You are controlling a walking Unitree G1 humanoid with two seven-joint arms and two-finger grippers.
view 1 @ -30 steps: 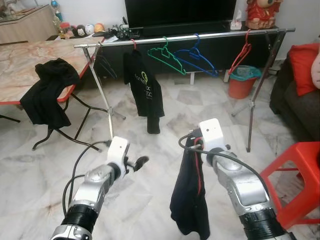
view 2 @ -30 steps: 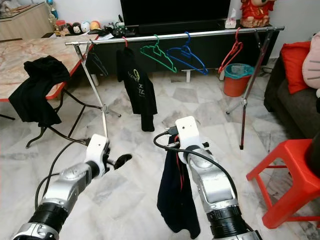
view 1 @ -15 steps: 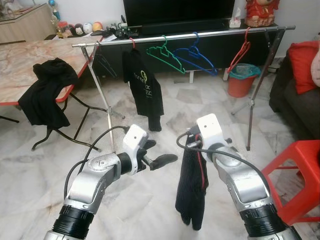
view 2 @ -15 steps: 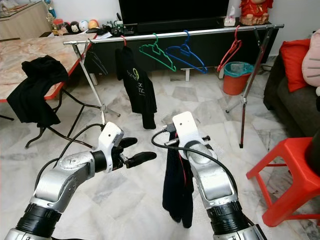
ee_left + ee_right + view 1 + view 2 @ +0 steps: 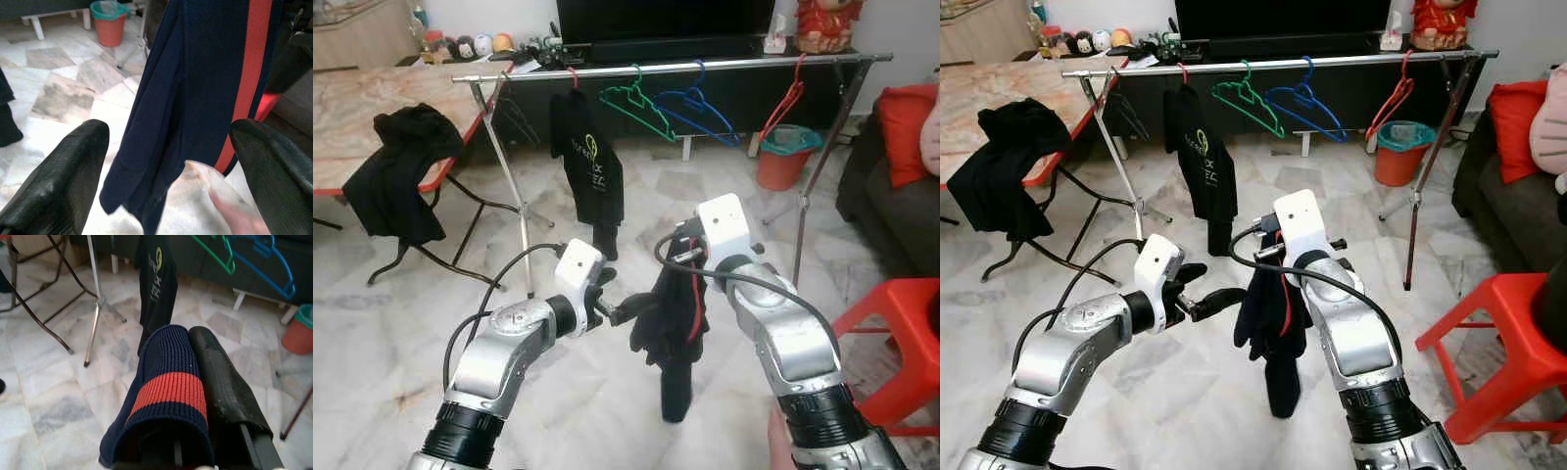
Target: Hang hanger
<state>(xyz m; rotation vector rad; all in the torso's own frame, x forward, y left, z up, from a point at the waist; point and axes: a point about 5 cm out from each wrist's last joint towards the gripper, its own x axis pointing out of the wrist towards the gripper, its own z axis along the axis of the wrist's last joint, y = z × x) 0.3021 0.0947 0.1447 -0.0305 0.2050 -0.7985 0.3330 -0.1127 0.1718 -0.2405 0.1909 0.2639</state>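
in the middle of the frame the right tool [image 5: 690, 279] is clamped on a dark garment [image 5: 671, 333] hanging long and straight down. the left tool [image 5: 625, 311], fingers apart, sits just to its left. the rail [image 5: 705, 67] runs across the top, far ahead.

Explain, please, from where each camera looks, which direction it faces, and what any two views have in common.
Left eye view: on the head, facing forward and down at the drying rack; both silver arms show.
Right eye view: the other head camera; same scene.
Left wrist view: along the left gripper, jaws open around the dark garment.
Right wrist view: along the right gripper, shut on that garment, facing the rack.
Shared: the orange bucket in the left wrist and eye views.
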